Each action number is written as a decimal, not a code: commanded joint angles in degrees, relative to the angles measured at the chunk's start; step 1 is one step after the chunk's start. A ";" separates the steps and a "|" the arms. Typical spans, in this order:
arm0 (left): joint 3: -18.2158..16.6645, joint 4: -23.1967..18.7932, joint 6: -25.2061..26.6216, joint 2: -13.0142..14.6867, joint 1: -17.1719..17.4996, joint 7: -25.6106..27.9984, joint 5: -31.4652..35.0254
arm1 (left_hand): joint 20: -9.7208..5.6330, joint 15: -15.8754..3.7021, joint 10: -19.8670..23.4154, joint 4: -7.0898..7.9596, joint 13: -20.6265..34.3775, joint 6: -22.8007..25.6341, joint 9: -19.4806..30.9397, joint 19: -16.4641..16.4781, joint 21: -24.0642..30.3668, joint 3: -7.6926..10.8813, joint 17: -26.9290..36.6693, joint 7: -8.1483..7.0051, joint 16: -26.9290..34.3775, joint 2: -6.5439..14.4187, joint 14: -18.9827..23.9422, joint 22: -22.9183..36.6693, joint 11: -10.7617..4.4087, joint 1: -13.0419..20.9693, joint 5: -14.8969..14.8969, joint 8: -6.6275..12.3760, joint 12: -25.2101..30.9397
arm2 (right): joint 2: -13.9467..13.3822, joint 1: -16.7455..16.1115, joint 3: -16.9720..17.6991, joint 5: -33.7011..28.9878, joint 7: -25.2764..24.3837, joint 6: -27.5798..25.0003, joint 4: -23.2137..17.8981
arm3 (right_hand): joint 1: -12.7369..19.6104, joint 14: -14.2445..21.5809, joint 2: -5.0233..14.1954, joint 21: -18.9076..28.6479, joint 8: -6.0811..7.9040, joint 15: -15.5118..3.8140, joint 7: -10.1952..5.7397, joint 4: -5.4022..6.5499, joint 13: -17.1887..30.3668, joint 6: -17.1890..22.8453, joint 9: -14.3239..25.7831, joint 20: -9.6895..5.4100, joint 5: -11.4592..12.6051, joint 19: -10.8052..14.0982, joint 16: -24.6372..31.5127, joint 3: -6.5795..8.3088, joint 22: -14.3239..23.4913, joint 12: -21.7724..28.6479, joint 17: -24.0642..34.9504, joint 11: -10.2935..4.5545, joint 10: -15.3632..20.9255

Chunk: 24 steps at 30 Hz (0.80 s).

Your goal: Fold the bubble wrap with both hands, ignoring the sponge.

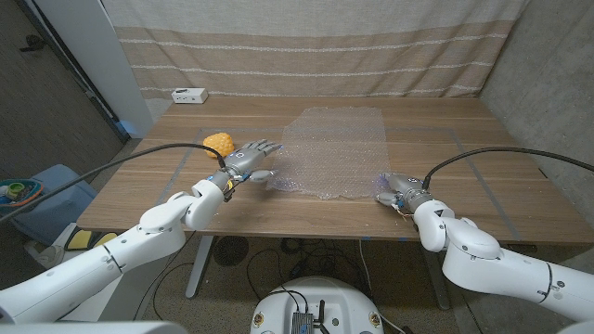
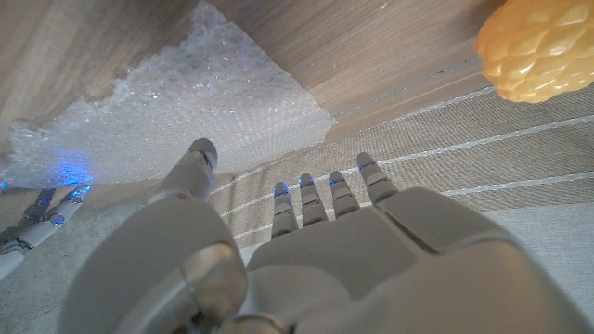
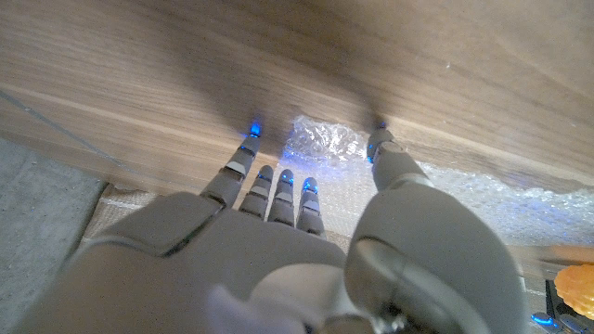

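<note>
While my left hand (image 1: 249, 160) is hovering spread beside the clear crinkled bubble wrap sheet (image 1: 334, 148) — my right hand (image 1: 397, 188) is pinching its near corner.

Bubble wrap (image 1: 332, 151) spread on the middle of the surface (image 1: 464, 139), sponge (image 1: 218, 143) to its left, left hand (image 1: 249, 161) between sponge and wrap, right hand (image 1: 399, 190) at the wrap's near right corner, small box (image 1: 188, 95) at the far left edge

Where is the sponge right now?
In the head view, the yellow sponge lies on the table's left part, just behind the left hand, left of the bubble wrap.
</note>
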 commanded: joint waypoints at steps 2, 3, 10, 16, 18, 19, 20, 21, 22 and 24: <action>1.05 -0.75 1.10 -0.30 -0.91 -4.03 3.05 | 0.46 0.23 -0.01 0.16 0.28 0.23 0.10 0.45 -0.15 -0.17 0.28 0.39 0.44 -0.56 0.12 0.08 0.00 1.25 -0.19 0.54 0.16 | 1.73 1.02 -3.55 -7.21 0.16 1.65 3.10 | 7.06 3.92 -1.95 0.77 1.52 -1.91 -1.15 0.42 0.31 3.42 0.29 -0.13 1.17 3.58 0.71 3.07 0.12 1.20 0.25 -2.54 3.59; 0.96 -0.72 1.06 -0.32 -0.85 -3.99 2.90 | 0.54 0.28 0.00 0.19 0.28 0.26 0.10 0.48 -0.17 -0.12 0.28 0.48 0.48 -0.51 0.19 0.08 0.04 1.46 -0.18 0.57 0.18 | 2.31 0.79 -3.82 -8.41 -0.80 1.86 3.86 | 9.38 5.68 -1.22 1.07 1.83 -2.85 -1.50 0.53 0.32 4.80 0.29 -0.61 1.39 4.93 1.12 4.24 0.16 1.75 0.34 -3.18 5.76; 0.47 -0.83 1.31 -0.38 -0.42 -3.73 2.40 | 0.54 0.35 0.15 0.37 0.28 0.17 0.10 0.69 -0.21 0.02 0.27 0.51 0.58 -0.27 0.38 0.09 0.11 2.07 -0.13 0.55 0.29 | 6.22 -1.40 -3.46 -13.82 -8.81 7.53 10.49 | 14.07 15.63 0.84 2.10 5.28 -7.57 -4.08 1.85 0.36 19.37 0.24 -2.82 0.79 11.03 4.71 2.44 0.36 4.25 1.56 -5.05 18.13; 0.18 -1.13 1.79 -0.25 -0.14 -3.70 2.47 | 0.46 0.31 0.13 0.50 0.28 0.07 0.10 0.73 -0.27 0.05 0.27 0.47 0.63 -0.17 0.50 0.09 0.12 2.35 -0.13 0.51 0.31 | 8.68 -2.75 -1.43 -15.12 -12.35 12.02 14.13 | 19.04 21.25 3.12 2.68 10.32 -10.65 -3.57 1.86 0.47 40.48 0.27 -3.94 -0.03 14.74 8.22 -1.78 0.62 5.50 2.96 -6.16 29.21; 0.31 -1.24 1.87 -0.12 -0.20 -4.01 2.77 | 0.46 0.24 0.13 0.53 0.28 0.03 0.10 0.75 -0.29 0.05 0.27 0.40 0.62 -0.17 0.48 0.10 0.08 2.41 -0.14 0.49 0.32 | 9.43 -3.45 -0.54 -15.51 -14.06 13.12 14.91 | 19.53 22.22 3.70 2.74 11.02 -11.17 -2.31 2.17 0.47 43.47 0.36 -4.28 -0.12 15.13 9.04 -2.70 0.66 5.52 3.35 -6.35 30.77; 0.47 -1.22 1.80 -0.08 -0.32 -4.18 3.00 | 0.47 0.25 0.13 0.54 0.28 0.02 0.10 0.76 -0.30 0.03 0.27 0.41 0.63 -0.20 0.50 0.10 0.00 2.44 -0.15 0.49 0.32 | 9.77 -3.69 -0.15 -15.73 -14.58 13.47 15.14 | 19.68 22.60 3.90 2.82 11.38 -11.30 -1.92 2.28 0.47 44.84 0.40 -4.35 -0.16 15.39 9.40 -3.11 0.69 5.54 3.54 -6.33 31.48; 0.64 -1.23 1.75 -0.05 -0.44 -4.41 3.26 | 0.44 0.20 0.14 0.52 0.28 0.03 0.10 0.76 -0.34 -0.12 0.28 0.33 0.63 -0.53 0.50 0.10 -0.10 2.46 -0.22 0.51 0.34 | 10.19 -3.78 0.13 -16.01 -14.64 13.44 15.29 | 19.77 23.06 4.05 2.83 11.56 -11.61 -1.90 2.37 0.47 45.58 0.41 -4.44 -0.18 15.45 9.72 -3.37 0.70 5.61 3.68 -6.67 32.07; 0.83 -1.22 1.70 -0.01 -0.60 -4.65 3.60 | 0.52 0.32 0.11 0.51 0.28 -0.02 0.09 0.70 -0.40 -0.26 0.28 0.41 0.62 -0.81 0.48 0.10 0.02 2.46 -0.28 0.50 0.34 | 10.70 -4.02 0.75 -15.68 -14.93 13.66 15.41 | 19.86 23.14 4.06 2.87 11.70 -11.62 -2.03 2.36 0.47 46.12 0.42 -4.49 -0.20 15.58 9.83 -3.52 0.71 5.62 3.74 -6.88 32.37; 1.00 -1.17 1.59 -0.01 -0.73 -4.79 3.85 | 0.64 0.43 0.15 0.53 0.28 -0.06 0.10 0.65 -0.46 -0.47 0.29 0.48 0.61 -1.20 0.44 0.10 -0.09 2.43 -0.35 0.50 0.37 | 11.18 -4.34 1.51 -15.06 -15.43 14.16 15.52 | 19.91 23.13 4.16 2.89 11.84 -11.63 -1.99 2.40 0.47 46.62 0.43 -4.58 -0.20 15.64 9.91 -3.64 0.72 5.56 3.81 -6.88 32.43; 1.39 -1.24 1.53 0.07 -1.08 -5.44 4.58 | 0.48 0.23 0.10 0.54 0.29 0.03 0.10 0.63 -0.61 -1.13 0.31 0.30 0.61 -2.47 0.39 0.09 -0.37 2.32 -0.40 0.59 0.38 | 11.84 -4.52 2.31 -14.89 -15.90 14.81 15.76 | 19.98 23.14 4.35 2.91 11.95 -11.61 -1.70 2.50 0.47 47.11 0.44 -4.59 -0.21 15.70 10.05 -3.83 0.73 5.47 3.95 -6.85 32.59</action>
